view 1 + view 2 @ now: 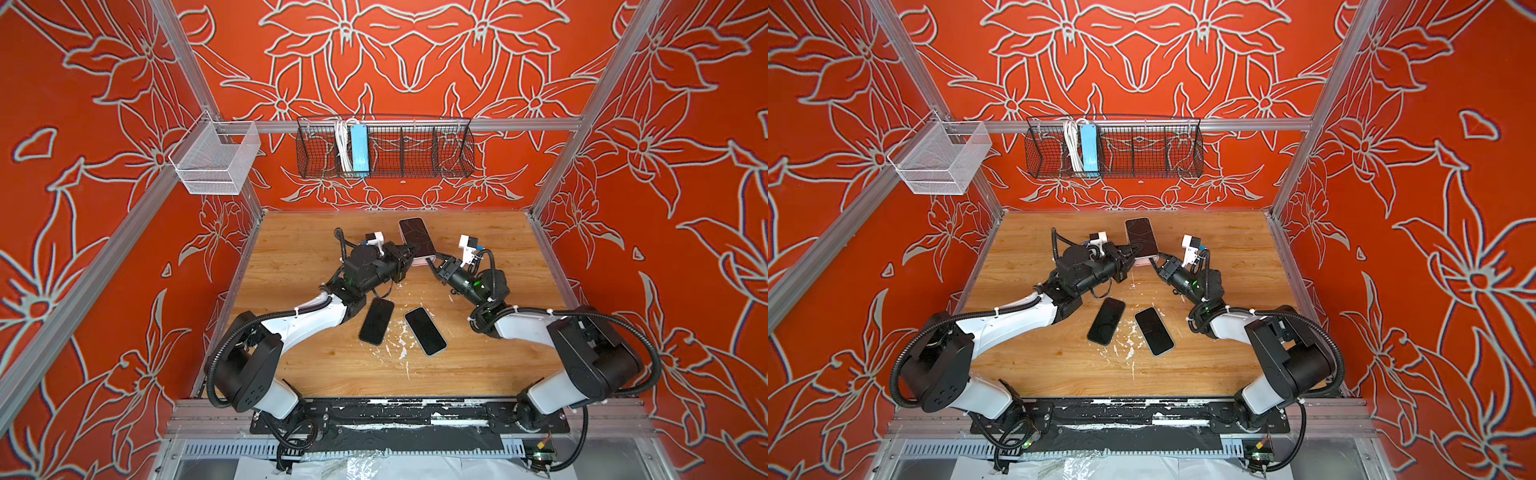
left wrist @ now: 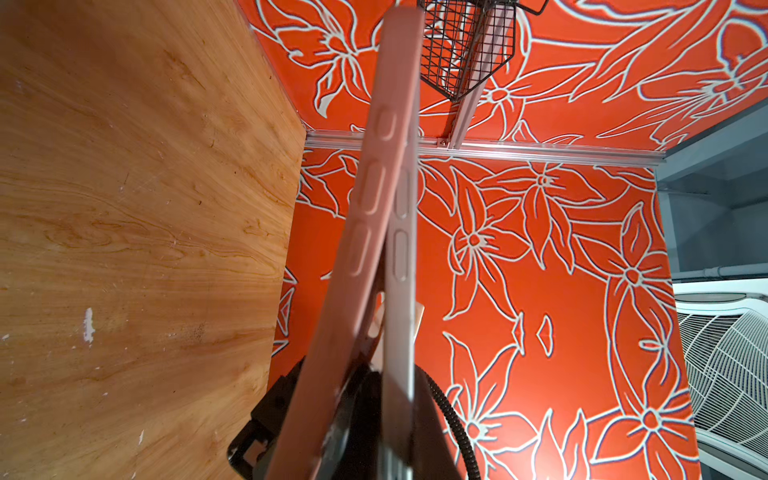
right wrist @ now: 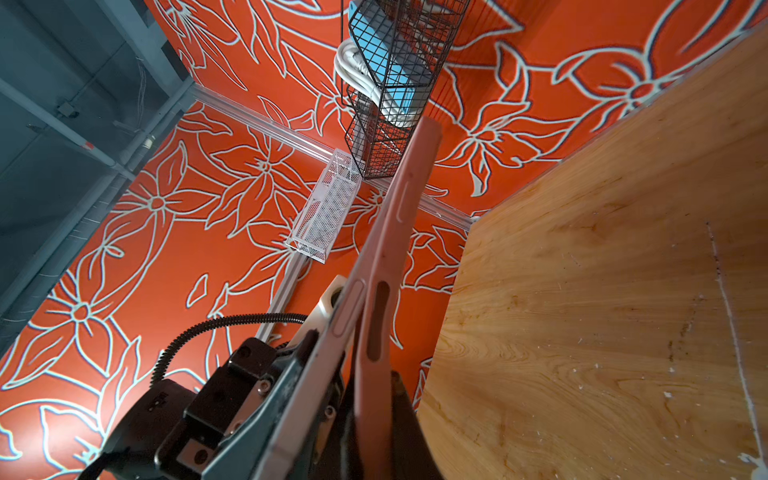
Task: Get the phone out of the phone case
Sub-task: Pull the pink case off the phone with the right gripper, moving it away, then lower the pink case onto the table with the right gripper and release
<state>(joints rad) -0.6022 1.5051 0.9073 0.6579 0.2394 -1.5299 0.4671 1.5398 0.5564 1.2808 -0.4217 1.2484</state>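
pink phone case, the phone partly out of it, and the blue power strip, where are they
pink phone case point(image 2: 370, 191): left wrist view, on a raised button cover along its side edge.
phone point(image 2: 398, 332): left wrist view, on its silver side rail.
blue power strip point(image 1: 359, 149): in a top view, middle of its body.

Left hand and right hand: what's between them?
The phone and its pink phone case, partly peeled apart: left hand grips the phone, right hand the phone case. Both top views show it; the wrist views show the gap.
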